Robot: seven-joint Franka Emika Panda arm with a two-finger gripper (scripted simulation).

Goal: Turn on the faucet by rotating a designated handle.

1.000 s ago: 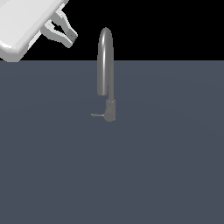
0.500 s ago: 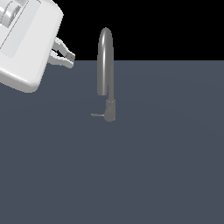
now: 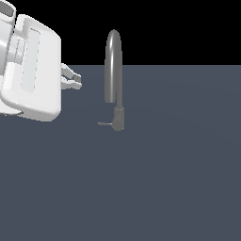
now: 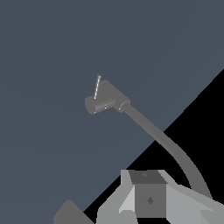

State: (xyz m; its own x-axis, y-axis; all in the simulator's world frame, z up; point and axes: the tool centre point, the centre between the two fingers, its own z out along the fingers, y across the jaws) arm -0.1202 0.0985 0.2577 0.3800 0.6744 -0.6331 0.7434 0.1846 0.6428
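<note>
While my gripper [image 3: 75,80] hangs empty, fingers narrowly apart, at ten o'clock from the handle [image 3: 104,124], the faucet [image 3: 114,70] stands just beside; descending carelessly, I may strike its spout or miss the thin handle.

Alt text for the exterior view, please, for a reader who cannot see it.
A grey gooseneck faucet stands on a flat dark surface, its thin handle sticking out toward the exterior view's left. The white gripper hovers apart from it on that side, fingers pointing at the spout, holding nothing.
</note>
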